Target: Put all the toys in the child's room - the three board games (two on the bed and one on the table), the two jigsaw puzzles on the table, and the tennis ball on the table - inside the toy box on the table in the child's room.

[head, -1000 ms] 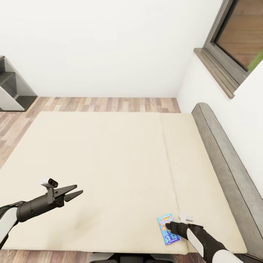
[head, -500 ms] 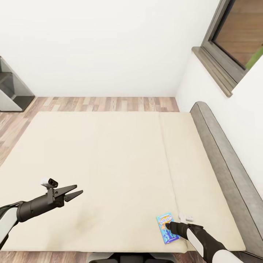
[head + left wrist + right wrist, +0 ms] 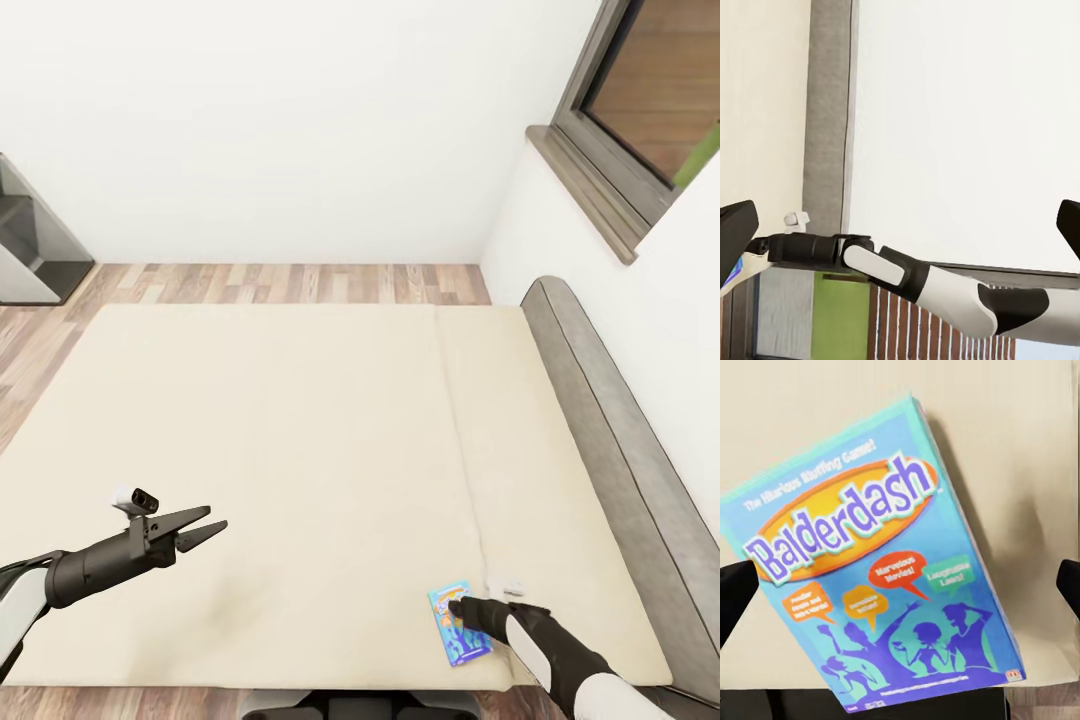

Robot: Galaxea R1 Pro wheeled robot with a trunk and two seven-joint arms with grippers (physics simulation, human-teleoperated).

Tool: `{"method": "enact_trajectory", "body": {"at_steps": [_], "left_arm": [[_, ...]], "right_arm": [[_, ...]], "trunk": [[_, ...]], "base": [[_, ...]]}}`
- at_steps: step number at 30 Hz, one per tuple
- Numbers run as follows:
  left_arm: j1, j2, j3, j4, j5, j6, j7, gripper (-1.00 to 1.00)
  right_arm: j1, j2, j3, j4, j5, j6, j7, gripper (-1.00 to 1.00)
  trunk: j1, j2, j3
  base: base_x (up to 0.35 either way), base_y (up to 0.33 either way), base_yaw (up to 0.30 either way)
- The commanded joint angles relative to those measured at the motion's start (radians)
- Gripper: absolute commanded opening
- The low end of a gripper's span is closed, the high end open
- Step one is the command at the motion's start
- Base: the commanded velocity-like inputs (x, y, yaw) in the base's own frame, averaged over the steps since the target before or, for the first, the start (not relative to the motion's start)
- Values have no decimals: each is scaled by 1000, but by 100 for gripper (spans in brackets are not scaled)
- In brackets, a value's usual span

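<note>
A small blue board game (image 3: 459, 624) with "Balderdash" printed on its lid (image 3: 877, 577) lies flat near the front right corner of the bed (image 3: 300, 430). My right gripper (image 3: 455, 606) hovers just over the box, open. In the right wrist view its dark fingertips (image 3: 735, 592) stand wide apart on either side of the lid, clear of it. My left gripper (image 3: 212, 520) is open with nothing in it, above the front left part of the beige mattress.
The grey headboard (image 3: 600, 420) runs along the right side of the bed, under a white wall with a window (image 3: 650, 90). Wood-plank floor (image 3: 280, 285) lies beyond the bed. A dark shelf unit (image 3: 25, 250) stands at the far left.
The head camera shifted slightly. My right gripper has moved a little further over the blue box. The box and my left arm have stayed where they were.
</note>
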Motion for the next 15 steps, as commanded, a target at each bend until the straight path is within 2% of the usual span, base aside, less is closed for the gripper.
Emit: {"method": "enact_trajectory", "body": {"at_steps": [1,7,15], "left_arm": [[-1,0,0,0,-1,4,-2,100],[-1,0,0,0,-1,3,0,100],[-2,0,0,0,-1,3,1,100]], "right_arm": [[-11,-4,4,-15,-2,7,2,100],[-40,-15,3,-48,-5,12,5,100],[-49,-30,2,-59,-6,13,8,100]], "trunk": [[0,-2,-2],[0,-2,-3],[0,-2,-3]], "base": [[0,0,0],[0,0,0],[0,0,0]]}}
